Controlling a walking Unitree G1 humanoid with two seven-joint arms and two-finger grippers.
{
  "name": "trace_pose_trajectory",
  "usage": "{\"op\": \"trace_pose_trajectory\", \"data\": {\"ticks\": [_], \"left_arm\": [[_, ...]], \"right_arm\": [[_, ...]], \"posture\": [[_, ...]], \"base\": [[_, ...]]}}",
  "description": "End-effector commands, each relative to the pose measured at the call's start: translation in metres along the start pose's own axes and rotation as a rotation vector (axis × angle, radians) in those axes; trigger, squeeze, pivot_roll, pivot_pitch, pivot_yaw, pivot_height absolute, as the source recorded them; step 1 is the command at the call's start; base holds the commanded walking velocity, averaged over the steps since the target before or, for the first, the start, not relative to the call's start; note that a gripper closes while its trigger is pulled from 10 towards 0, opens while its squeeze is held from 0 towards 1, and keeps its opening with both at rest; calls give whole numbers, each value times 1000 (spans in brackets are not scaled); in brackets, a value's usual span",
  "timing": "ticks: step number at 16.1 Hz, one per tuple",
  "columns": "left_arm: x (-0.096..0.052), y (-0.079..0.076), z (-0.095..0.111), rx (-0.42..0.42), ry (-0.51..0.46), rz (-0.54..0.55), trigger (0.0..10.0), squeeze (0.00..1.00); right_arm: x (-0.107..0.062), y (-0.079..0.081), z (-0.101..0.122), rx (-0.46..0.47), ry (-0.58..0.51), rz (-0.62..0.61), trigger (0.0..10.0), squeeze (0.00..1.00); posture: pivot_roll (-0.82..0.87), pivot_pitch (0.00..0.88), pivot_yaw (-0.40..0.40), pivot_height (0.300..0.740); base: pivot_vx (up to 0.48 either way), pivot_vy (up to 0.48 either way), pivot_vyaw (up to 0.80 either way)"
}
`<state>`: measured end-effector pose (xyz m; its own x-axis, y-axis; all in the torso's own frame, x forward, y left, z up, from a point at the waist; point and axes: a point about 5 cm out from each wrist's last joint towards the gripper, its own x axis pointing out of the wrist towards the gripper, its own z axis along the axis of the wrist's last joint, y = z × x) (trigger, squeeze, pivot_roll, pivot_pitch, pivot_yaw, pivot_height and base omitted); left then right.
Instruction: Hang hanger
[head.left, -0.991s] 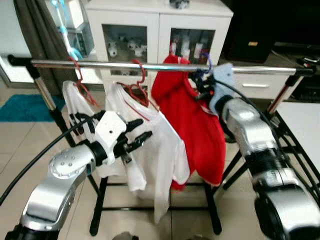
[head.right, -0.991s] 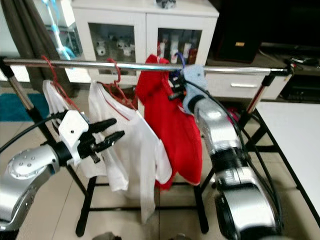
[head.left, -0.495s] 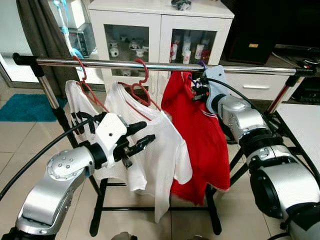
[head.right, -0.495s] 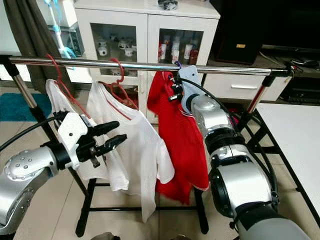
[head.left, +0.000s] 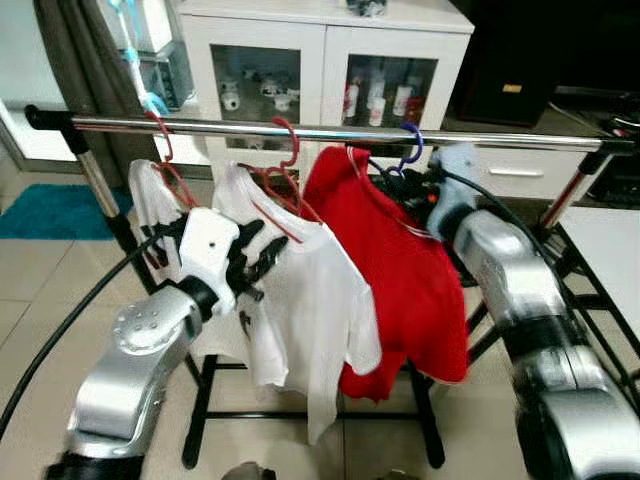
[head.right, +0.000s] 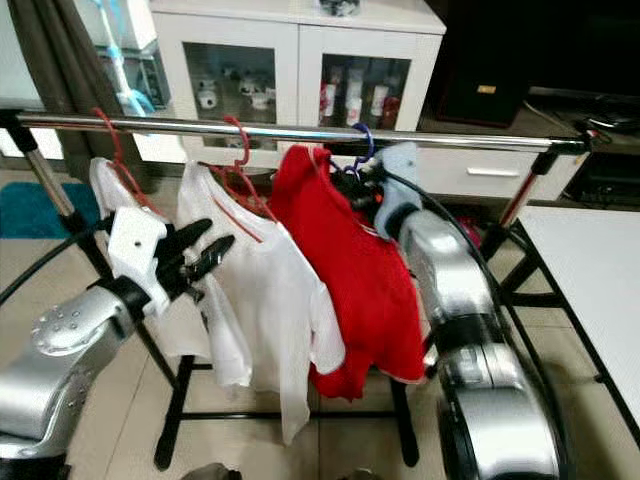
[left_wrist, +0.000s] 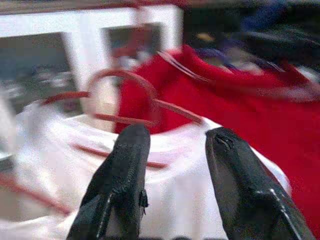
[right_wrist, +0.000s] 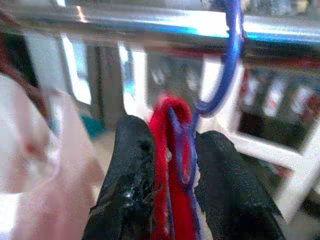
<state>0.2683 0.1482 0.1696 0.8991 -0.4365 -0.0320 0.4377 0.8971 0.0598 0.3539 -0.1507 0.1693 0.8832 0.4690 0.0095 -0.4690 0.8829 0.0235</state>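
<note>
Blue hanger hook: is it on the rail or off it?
On. The blue hook curls over the rail, while the right gripper pinches the hanger neck and red shirt below it.

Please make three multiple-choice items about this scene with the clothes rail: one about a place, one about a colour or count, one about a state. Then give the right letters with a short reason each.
1. Where does the red shirt hang on the rail?
A. To the robot's left of both white shirts
B. To the robot's right of both white shirts
C. Between them

2. What colour is the hanger of the red shirt?
A. Blue
B. Red
C. White

3. What is the right pincer doing?
A. Hanging open below the rail
B. Holding a white shirt
C. Shut on the blue hanger's neck and red collar

Answers:
1 B, the white shirts are leftward.
2 A, its blue hook curves over the rail.
3 C, its fingers pinch the neck.
</note>
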Motion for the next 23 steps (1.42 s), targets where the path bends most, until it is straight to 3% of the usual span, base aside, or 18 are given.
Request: {"op": "trace_pose_trajectory", "data": {"ticks": [1, 3, 4, 5, 8, 10, 23], "left_arm": [[0, 4, 3, -10, -8, 53, 10000, 0], [-4, 4, 2, -17, -31, 143, 10000, 0], [-8, 5, -1, -17, -27, 190, 10000, 0], [-11, 6, -2, -16, -24, 220, 10000, 0], [-22, 10, -10, -17, 1, 315, 10000, 0], [-27, 8, -16, -54, 20, 290, 10000, 0], [-27, 8, -16, -54, 20, 290, 10000, 0]], "right_arm": [[-7, 2, 12, 7, -60, 17, 10000, 1000], [-39, 16, 4, 41, -42, 35, 10000, 1000], [-57, 25, 1, 145, -84, 13, 10000, 0], [-66, 28, -2, 177, -91, -21, 10000, 0], [-90, 47, -36, 218, 89, -99, 10000, 0], [-92, 47, -35, 239, 104, -189, 10000, 0], [-92, 47, -35, 239, 104, -189, 10000, 0]], "posture": [[-66, 0, 1, 710], [-77, 0, 21, 710], [-73, 0, 23, 710], [-69, 0, 21, 710], [-76, 0, 19, 710], [-86, 0, 17, 710], [-86, 0, 17, 710]], "base": [[0, 0, 0], [0, 0, 0], [0, 0, 0], [0, 0, 0], [0, 0, 0], [0, 0, 0], [0, 0, 0]]}}
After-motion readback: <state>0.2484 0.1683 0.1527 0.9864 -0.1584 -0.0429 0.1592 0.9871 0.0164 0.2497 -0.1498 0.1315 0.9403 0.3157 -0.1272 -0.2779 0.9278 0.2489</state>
